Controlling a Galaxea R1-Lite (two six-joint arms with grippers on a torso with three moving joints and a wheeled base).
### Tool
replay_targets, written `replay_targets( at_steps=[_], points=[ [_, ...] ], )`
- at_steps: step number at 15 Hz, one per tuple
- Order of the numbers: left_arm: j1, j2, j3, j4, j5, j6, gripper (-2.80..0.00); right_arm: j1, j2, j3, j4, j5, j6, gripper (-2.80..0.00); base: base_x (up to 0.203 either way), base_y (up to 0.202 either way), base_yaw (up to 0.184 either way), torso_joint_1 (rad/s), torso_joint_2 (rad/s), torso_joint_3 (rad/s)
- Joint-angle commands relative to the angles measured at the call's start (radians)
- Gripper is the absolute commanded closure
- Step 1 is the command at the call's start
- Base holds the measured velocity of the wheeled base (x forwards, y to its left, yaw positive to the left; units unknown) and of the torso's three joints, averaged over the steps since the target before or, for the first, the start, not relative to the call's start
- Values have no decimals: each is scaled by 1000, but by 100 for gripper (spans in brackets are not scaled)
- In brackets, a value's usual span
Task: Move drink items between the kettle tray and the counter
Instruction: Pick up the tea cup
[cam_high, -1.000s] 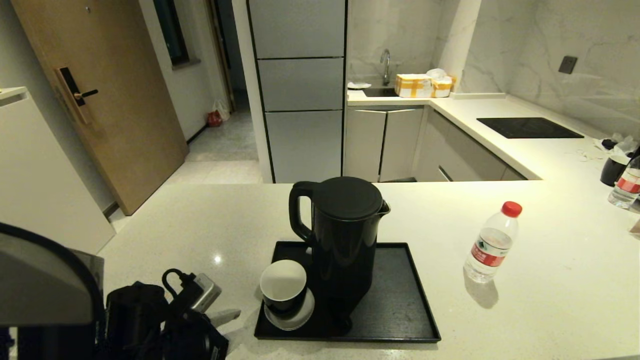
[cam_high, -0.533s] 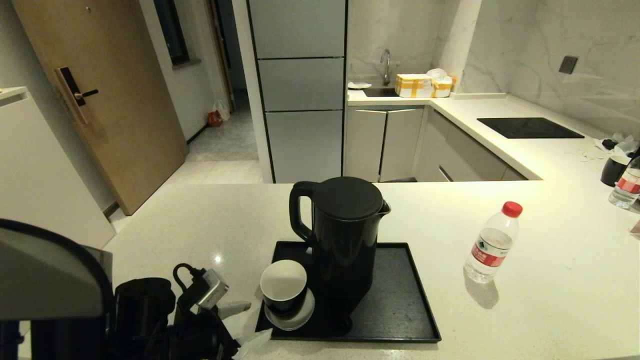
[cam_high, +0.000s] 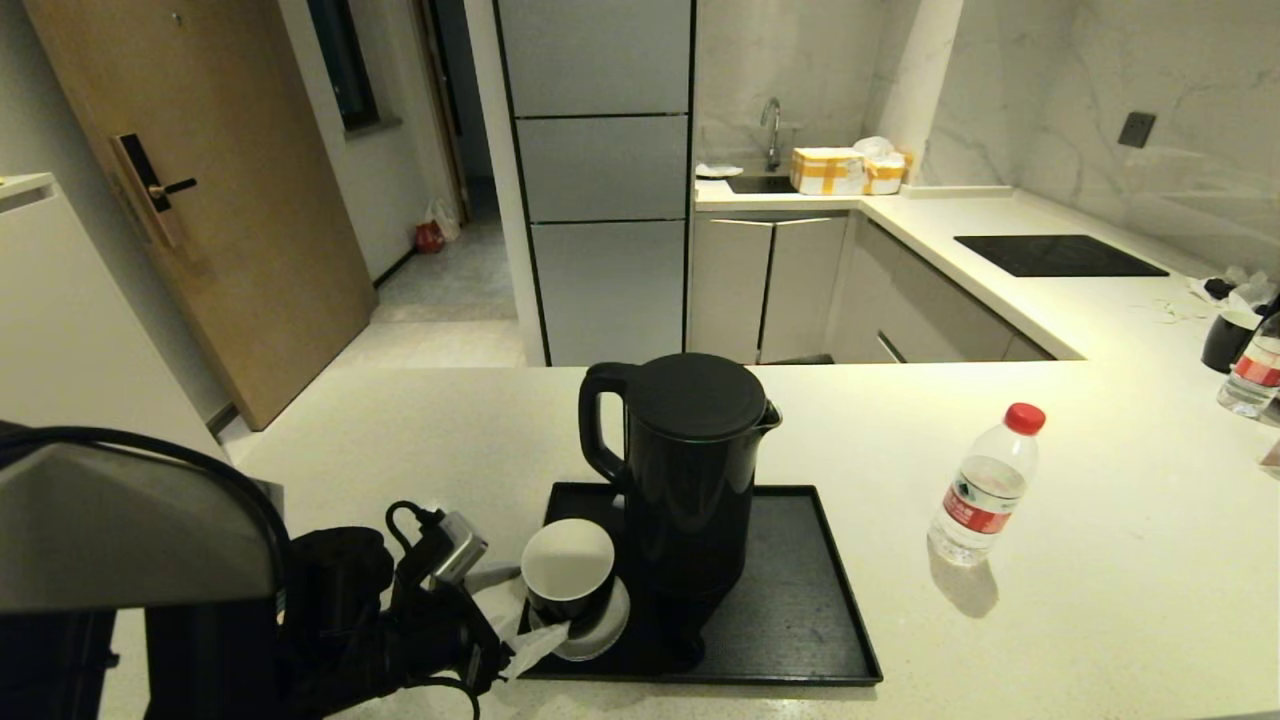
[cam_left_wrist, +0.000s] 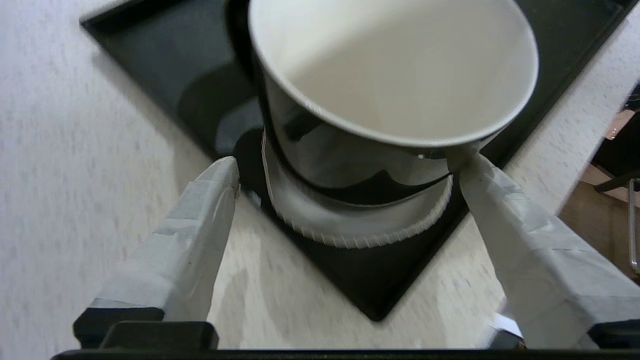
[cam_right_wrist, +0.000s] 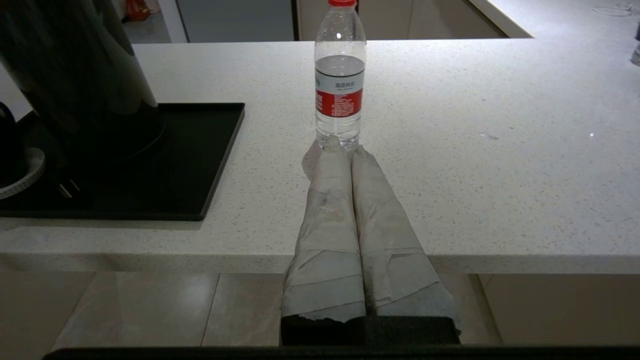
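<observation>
The black cup (cam_high: 567, 565), white inside, stands on a white saucer (cam_high: 590, 632) at the near left corner of the black kettle tray (cam_high: 800, 600). Right beside it on the tray rises the tall black kettle (cam_high: 690, 470). My left gripper (cam_high: 525, 610) is open at that corner, a taped finger on each side of the cup (cam_left_wrist: 390, 75) and nothing gripped. The left gripper (cam_left_wrist: 347, 165) has its tips level with the cup's near wall. On the counter (cam_high: 400, 450), right of the tray, stands the red-capped water bottle (cam_high: 985, 485). My right gripper (cam_right_wrist: 344, 147) is shut and empty, below the counter's front edge, facing the bottle (cam_right_wrist: 339, 85).
A second black cup (cam_high: 1225, 340) and another bottle (cam_high: 1250, 375) stand at the far right of the counter. A black cooktop panel (cam_high: 1060, 255) lies on the back worktop, with a sink and yellow-taped boxes (cam_high: 845, 170) beyond. A wooden door (cam_high: 200, 200) is at left.
My left gripper has moved right and forward to the tray's near left corner and its jaws have spread wider, now flanking the cup. Kettle, cup and bottle have not moved.
</observation>
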Motion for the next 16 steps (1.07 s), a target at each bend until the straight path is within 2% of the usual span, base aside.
replay_targets(
  at_steps=[1, 10, 14, 16],
  points=[
    [-6, 19, -24, -9, -9, 3, -280, 0, 1, 0, 0, 0, -1, 0, 0, 0, 0, 0, 0, 0],
    [-69, 52, -63, -9, -42, 51, -280, 0, 1, 0, 0, 0, -1, 0, 0, 0, 0, 0, 0, 0],
    [-69, 66, -94, -9, -42, 52, -280, 0, 1, 0, 0, 0, -1, 0, 0, 0, 0, 0, 0, 0],
    [-67, 96, -109, -9, -41, 82, -280, 1, 1, 0, 0, 2, -1, 0, 0, 0, 0, 0, 0, 0]
  ],
)
